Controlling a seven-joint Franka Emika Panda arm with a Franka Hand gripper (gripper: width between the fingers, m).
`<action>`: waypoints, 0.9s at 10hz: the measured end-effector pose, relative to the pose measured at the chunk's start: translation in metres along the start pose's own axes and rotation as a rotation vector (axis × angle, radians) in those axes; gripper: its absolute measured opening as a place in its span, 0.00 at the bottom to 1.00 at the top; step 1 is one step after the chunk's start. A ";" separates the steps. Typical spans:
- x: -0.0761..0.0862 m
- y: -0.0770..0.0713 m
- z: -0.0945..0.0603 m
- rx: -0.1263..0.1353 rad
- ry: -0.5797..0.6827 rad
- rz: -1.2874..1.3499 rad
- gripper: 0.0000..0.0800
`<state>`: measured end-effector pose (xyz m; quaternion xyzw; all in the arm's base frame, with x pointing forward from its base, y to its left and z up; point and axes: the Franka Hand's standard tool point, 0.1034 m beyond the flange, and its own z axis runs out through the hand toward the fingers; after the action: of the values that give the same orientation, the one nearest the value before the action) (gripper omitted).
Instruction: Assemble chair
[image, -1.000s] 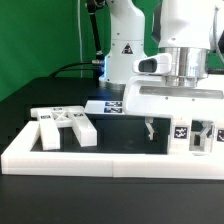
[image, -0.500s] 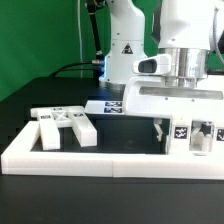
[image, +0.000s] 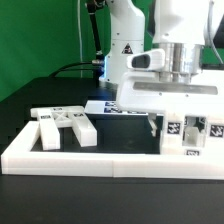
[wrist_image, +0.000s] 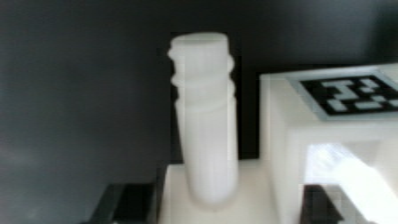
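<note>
Gripper (image: 156, 131) is clenched on a chair part, as far as I can tell. In the wrist view the two dark fingertips (wrist_image: 128, 203) sit on either side of a white post (wrist_image: 205, 110), and white plastic fills the whole gap between them. The post has a rounded far end and little ridges down both edges, and it runs away from the fingertips over the dark table (image: 122, 133). Right beside it is a white block (wrist_image: 306, 150) with a black-and-white tag (wrist_image: 356, 94) on its face. Post and block are so close I can't say whether they actually touch.

From the exterior view, the arm's wide white hand (image: 170, 97) hangs over that view's right end of the walled-in area. The fingers reach down just beside a row of tagged blocks (image: 192, 133) standing by the low white wall (image: 100, 160). The post itself is too hidden to pick out from this angle.

The rest of the chair is a single joined frame with two legs, lying flat on the table at the exterior view's left. It's inside the wall too, and well apart from the gripper. The marker board (image: 107, 105) lies farther back, between that frame and the robot's base.
</note>
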<state>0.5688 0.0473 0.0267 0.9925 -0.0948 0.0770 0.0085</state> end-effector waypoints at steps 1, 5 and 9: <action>0.004 0.006 -0.012 0.005 -0.013 0.016 0.41; 0.005 0.014 -0.038 0.021 -0.072 0.065 0.41; -0.011 0.016 -0.041 0.029 -0.365 0.084 0.41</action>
<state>0.5486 0.0349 0.0656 0.9851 -0.1352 -0.1030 -0.0262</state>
